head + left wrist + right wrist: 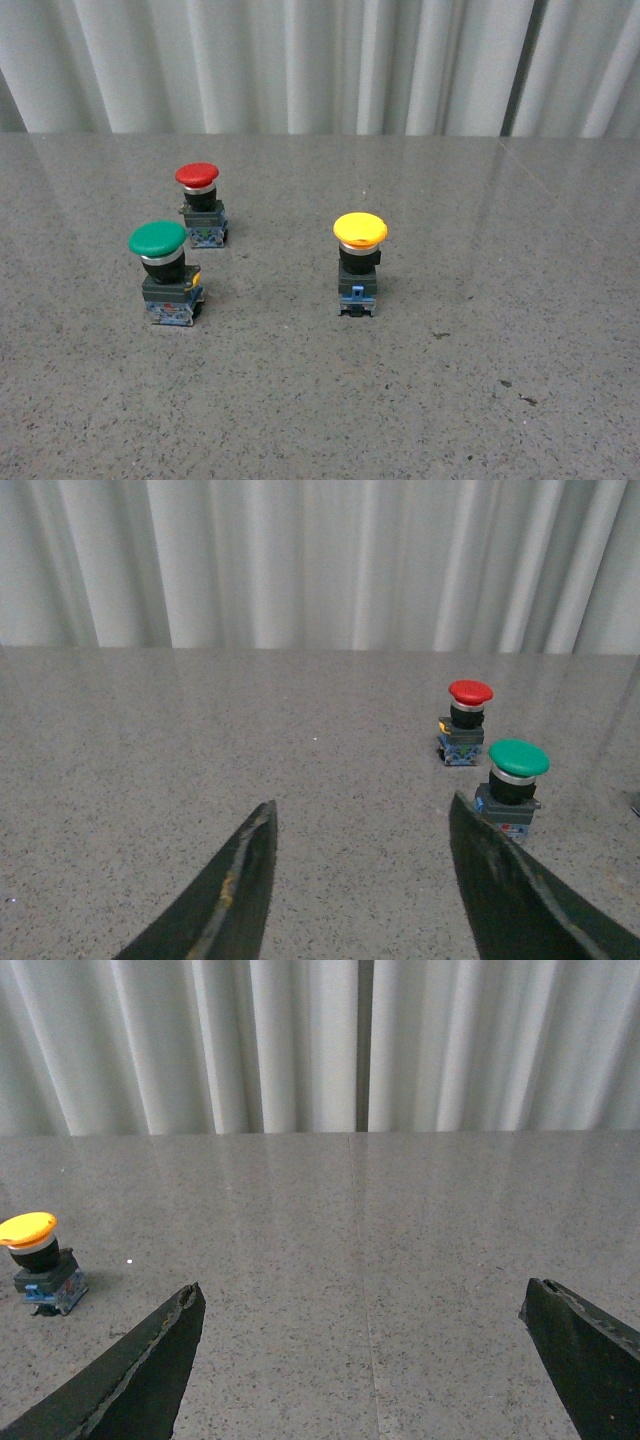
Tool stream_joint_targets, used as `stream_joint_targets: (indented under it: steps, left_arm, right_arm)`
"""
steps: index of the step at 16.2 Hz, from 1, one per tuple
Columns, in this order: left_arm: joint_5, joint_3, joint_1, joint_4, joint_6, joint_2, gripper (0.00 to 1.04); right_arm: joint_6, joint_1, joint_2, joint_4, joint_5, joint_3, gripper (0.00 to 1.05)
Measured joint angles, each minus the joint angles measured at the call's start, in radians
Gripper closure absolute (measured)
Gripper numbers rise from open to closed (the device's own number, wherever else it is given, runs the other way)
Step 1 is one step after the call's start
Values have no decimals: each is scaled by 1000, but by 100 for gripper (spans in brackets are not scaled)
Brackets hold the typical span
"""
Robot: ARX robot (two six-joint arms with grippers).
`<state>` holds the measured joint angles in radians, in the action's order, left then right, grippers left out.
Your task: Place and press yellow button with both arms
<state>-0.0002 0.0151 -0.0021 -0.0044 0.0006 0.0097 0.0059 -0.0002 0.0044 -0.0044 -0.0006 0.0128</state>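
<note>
- Now, the yellow button [359,262] stands upright on the table [500,330], well apart from the green button [163,275] and on its right side in the front view. Nothing is touching it.
- The red button [199,203] stands just behind the green button, farther from the robot.
- The left hand [361,805] is opened wide and holds nothing. The green button is near its one finger, but they do not touch.
- The right hand [362,1288] is also spread open and empty, with the yellow button off to one side of it.
- I think the yellow button is light and stiff, probably hard plastic. The wide cap on a narrow body makes it easy to tip over.
- The round cap looks smooth and may slip. The flat sides of the dark block base seem the better place to take hold, low down.
- For the press, one hand should probably steady the base.
</note>
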Motion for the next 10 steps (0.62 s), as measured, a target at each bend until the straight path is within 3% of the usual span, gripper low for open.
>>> stream_joint_targets:
  steps: [4,5,7,10]
  left_arm:
    - [0,0,0,0,0,0,11]
    - [0,0,0,0,0,0,6]
    - [0,0,0,0,0,0,7]
    - [0,0,0,0,0,0,7]
  right_arm:
    - [7,-2,2,-11,-8,1,6]
    - [72,-6,69,-46,-82,25,6]
    - [219,64,358,181,-124,133,6]
    - [252,211,768,494,-105,318,6]
